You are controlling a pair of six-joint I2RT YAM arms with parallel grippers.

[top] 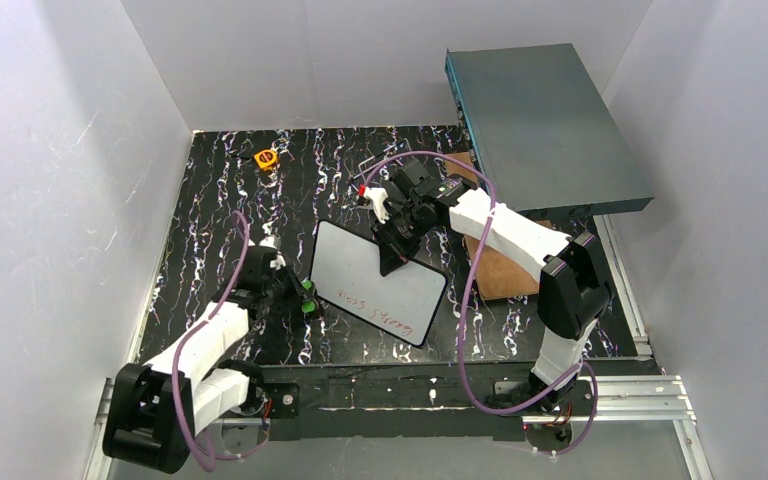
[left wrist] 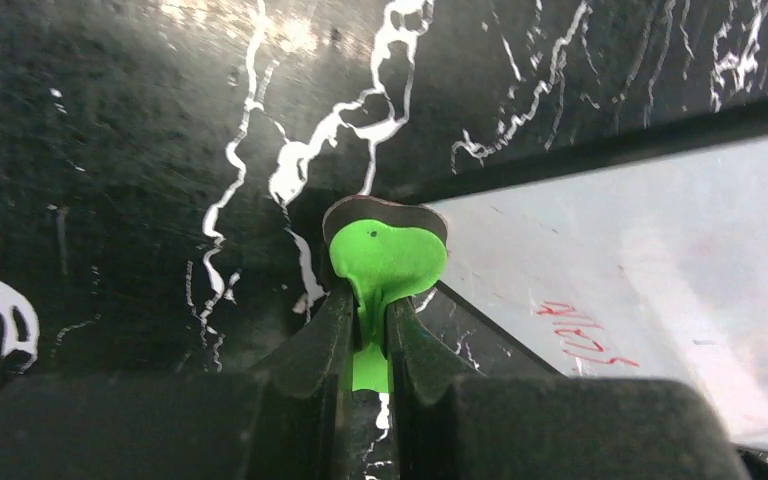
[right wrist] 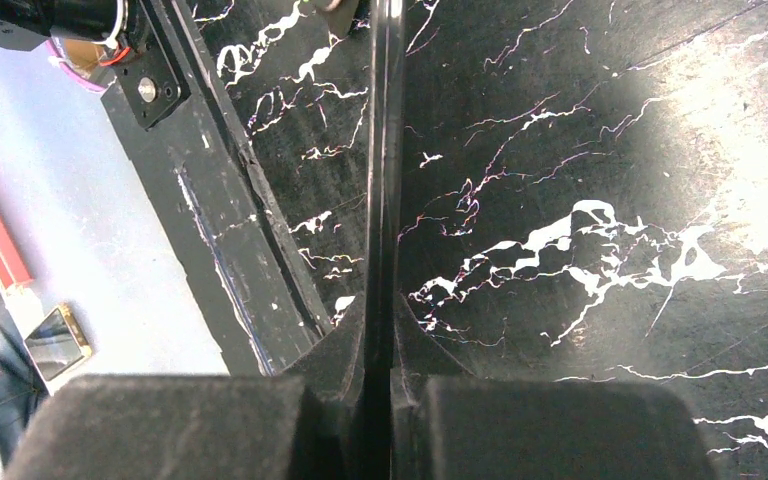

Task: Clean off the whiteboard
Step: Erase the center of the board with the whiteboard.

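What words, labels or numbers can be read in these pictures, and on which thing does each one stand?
"scale": likely, second word of the red handwriting on the whiteboard.
First red word: too blurred to read.
Orange tape measure: no readable text.
Grey box: no readable text.
Green piece in the left gripper: no text.

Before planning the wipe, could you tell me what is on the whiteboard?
Red handwriting runs along the whiteboard's near edge. The right gripper clamps its far edge, covering a small patch there.
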